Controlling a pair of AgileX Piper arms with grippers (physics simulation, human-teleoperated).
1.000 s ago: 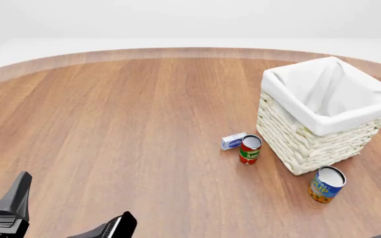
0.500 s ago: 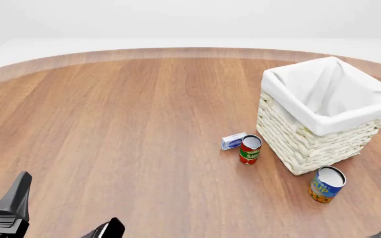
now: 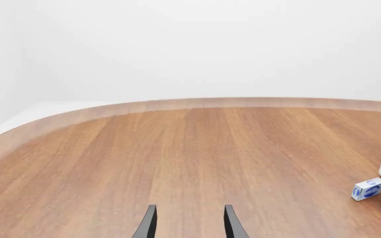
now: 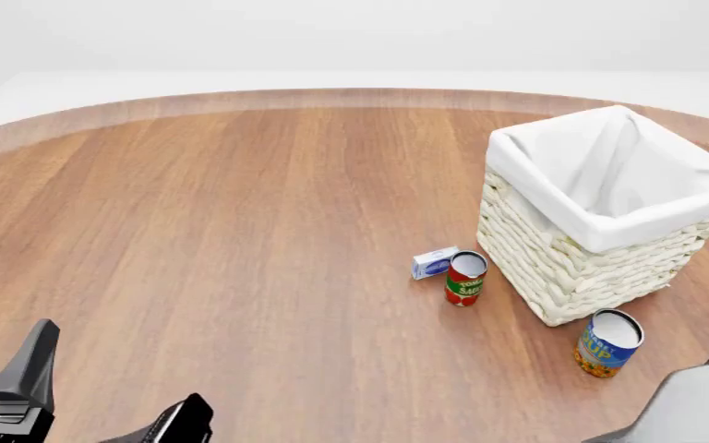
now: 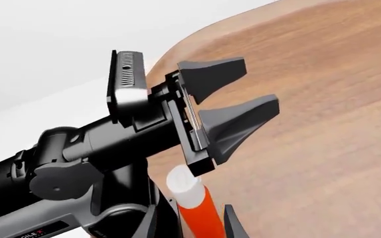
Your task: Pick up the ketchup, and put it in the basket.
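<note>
My right hand [image 5: 189, 225] is still open, at the ketchup [image 5: 197, 208]; left hand [image 3: 189, 225] open, empty. Still left: grasp it, carry it to the basket [image 4: 576, 268] and release.

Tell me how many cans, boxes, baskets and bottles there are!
Cans: 2, the red tomato-sauce can and the blue-and-orange can
Boxes: 1, the small blue-and-white box
Baskets: 1, the basket
Bottles: 1, the ketchup, seen only in the right wrist view
Total: 5
</note>
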